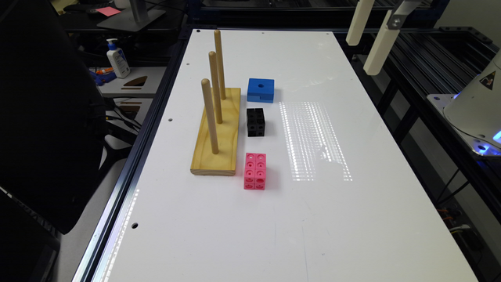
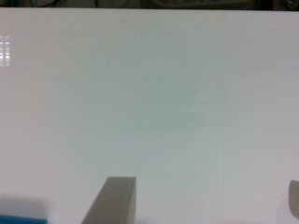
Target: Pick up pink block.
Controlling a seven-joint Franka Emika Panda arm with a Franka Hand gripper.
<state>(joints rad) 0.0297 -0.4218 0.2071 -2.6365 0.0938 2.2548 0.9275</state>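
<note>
on the white bench (image 1: 332,219): three blocks — one pink block (image 1: 255,171), 2 by 3 cubes on top; one black cube block (image 1: 256,122); one blue block (image 1: 261,90) with one round hole. one wooden base (image 1: 219,137) carrying three upright pegs (image 1: 210,115). off the bench, at the exterior view's left: one pump bottle (image 1: 118,58). one pincer (image 2: 201,205), two fingers.

Pink block (image 1: 255,171), joined holed cubes, lying flat on white table, untouched
</note>
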